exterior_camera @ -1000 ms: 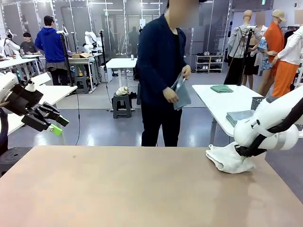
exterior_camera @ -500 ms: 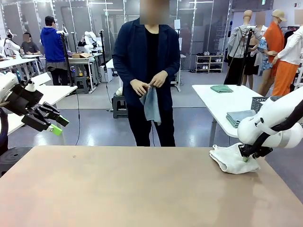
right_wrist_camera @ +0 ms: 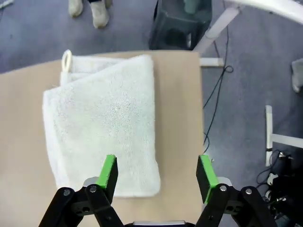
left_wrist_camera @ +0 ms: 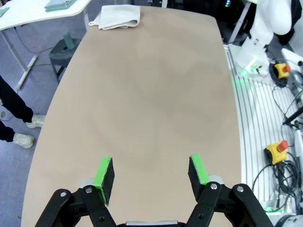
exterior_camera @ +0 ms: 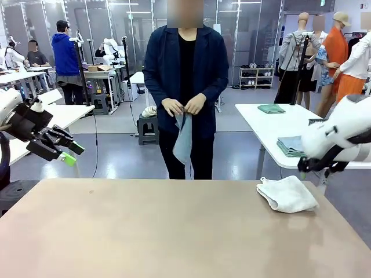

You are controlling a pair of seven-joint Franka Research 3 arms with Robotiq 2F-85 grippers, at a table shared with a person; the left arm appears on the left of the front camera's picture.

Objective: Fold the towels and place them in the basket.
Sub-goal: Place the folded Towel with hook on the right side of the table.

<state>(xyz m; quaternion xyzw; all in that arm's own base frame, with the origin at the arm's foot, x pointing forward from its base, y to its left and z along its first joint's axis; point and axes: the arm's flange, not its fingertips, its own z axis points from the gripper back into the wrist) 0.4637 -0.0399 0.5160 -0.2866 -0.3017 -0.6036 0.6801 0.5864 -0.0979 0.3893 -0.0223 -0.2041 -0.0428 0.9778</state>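
Note:
A white towel (exterior_camera: 287, 194) lies folded on the tan table (exterior_camera: 162, 231), near its far right corner. My right gripper (exterior_camera: 312, 167) hovers open just above and to the right of it. In the right wrist view the white towel (right_wrist_camera: 104, 123) lies below the open fingers (right_wrist_camera: 108, 171), not touching them. My left gripper (exterior_camera: 71, 153) hangs open in the air off the table's left side, and its pads (left_wrist_camera: 105, 172) hold nothing. Across the table a person holds a blue-grey towel (exterior_camera: 184, 136) hanging from both hands. The basket is hidden.
A white side table (exterior_camera: 261, 119) behind the right corner carries a green cloth (exterior_camera: 271, 108) and a stack of folded cloths (exterior_camera: 293, 143). A dark stool (right_wrist_camera: 182, 26) stands on the floor just past the table's corner.
My right gripper opened, let go of the white towel and rose up to the right. The person turned to face the table and let the blue-grey towel hang down.

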